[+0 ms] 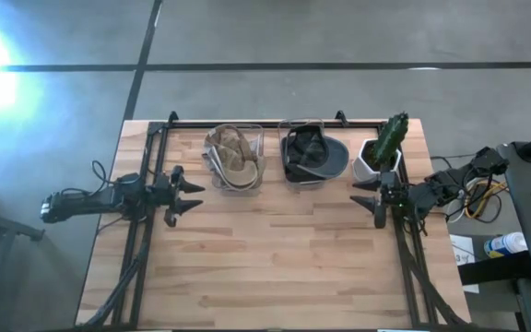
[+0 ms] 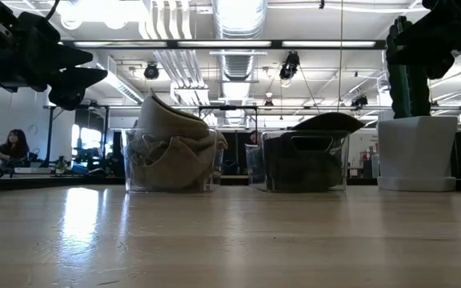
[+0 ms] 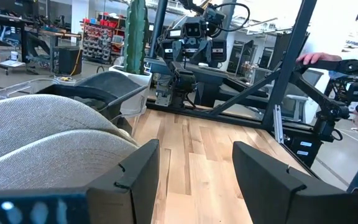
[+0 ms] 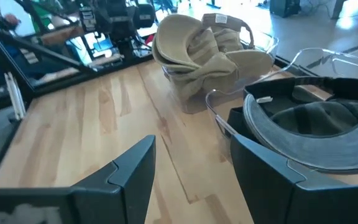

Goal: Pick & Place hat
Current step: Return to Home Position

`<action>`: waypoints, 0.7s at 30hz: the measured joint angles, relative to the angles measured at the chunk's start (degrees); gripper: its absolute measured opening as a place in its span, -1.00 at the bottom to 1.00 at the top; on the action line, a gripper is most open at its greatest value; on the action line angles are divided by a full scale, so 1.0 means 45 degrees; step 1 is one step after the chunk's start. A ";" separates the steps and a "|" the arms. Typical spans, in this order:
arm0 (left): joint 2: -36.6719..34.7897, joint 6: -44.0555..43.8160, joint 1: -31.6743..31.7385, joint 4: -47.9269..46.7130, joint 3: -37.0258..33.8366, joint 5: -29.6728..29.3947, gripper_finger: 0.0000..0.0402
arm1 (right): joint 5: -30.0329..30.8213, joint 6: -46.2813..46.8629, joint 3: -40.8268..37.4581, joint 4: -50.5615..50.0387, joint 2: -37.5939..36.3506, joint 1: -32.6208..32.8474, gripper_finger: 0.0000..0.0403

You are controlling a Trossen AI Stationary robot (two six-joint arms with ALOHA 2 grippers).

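Two clear bins stand along the table's far edge. The left bin [image 1: 235, 159] holds tan hats [image 4: 201, 43], heaped above its rim. The right bin [image 1: 307, 157] holds dark grey hats [image 4: 319, 121], one brim sticking out over the rim. My left gripper [image 1: 192, 195] hovers open above the table, left of the tan bin, fingers pointing right. My right gripper [image 1: 362, 195] hovers open, right of and nearer than the dark bin, fingers pointing left. Neither touches anything.
A white pot with a green cactus [image 1: 383, 152] stands at the far right corner, just behind my right gripper. A black frame rail [image 1: 256, 122] runs along the far edge. Bare wooden table [image 1: 275, 258] spreads between the arms and toward the near edge. People show in the room beyond.
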 joint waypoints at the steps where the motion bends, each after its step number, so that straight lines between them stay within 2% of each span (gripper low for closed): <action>1: 0.0000 0.0000 0.0000 0.0005 0.0000 0.0000 -0.02 | -0.0001 -0.0016 -0.0023 0.0101 -0.0009 -0.0005 0.01; 3: 0.0000 0.0000 0.0000 0.0005 0.0000 0.0000 -0.02 | -0.0173 -0.0381 -0.0184 0.0393 -0.0019 -0.0278 0.01; 5: 0.0004 0.0000 0.0005 0.0009 0.0000 0.0000 -0.02 | -0.1040 -0.1281 -0.0384 0.0815 -0.0137 -0.0897 0.01; 8: 0.0003 0.0000 0.0003 0.0010 0.0005 0.0000 -0.02 | -0.3218 -0.3052 -0.0904 0.2381 -0.0209 -0.2193 0.01; 12: 0.0005 0.0000 0.0001 0.0011 0.0005 0.0000 -0.02 | -0.6783 -0.5063 -0.2223 0.5875 -0.0469 -0.3806 0.01; 14: 0.0005 0.0000 0.0005 0.0015 0.0005 0.0000 -0.02 | -0.8073 -0.5560 -0.2962 0.7636 -0.0706 -0.4347 0.01; 17: 0.0000 0.0000 0.0002 0.0015 0.0005 0.0000 -0.02 | -0.8629 -0.5561 -0.3909 0.8975 -0.1127 -0.4809 0.01; 21: 0.0001 0.0000 0.0000 0.0009 0.0010 -0.0003 -0.02 | -0.8690 -0.5129 -0.4611 0.9105 -0.1684 -0.5233 0.01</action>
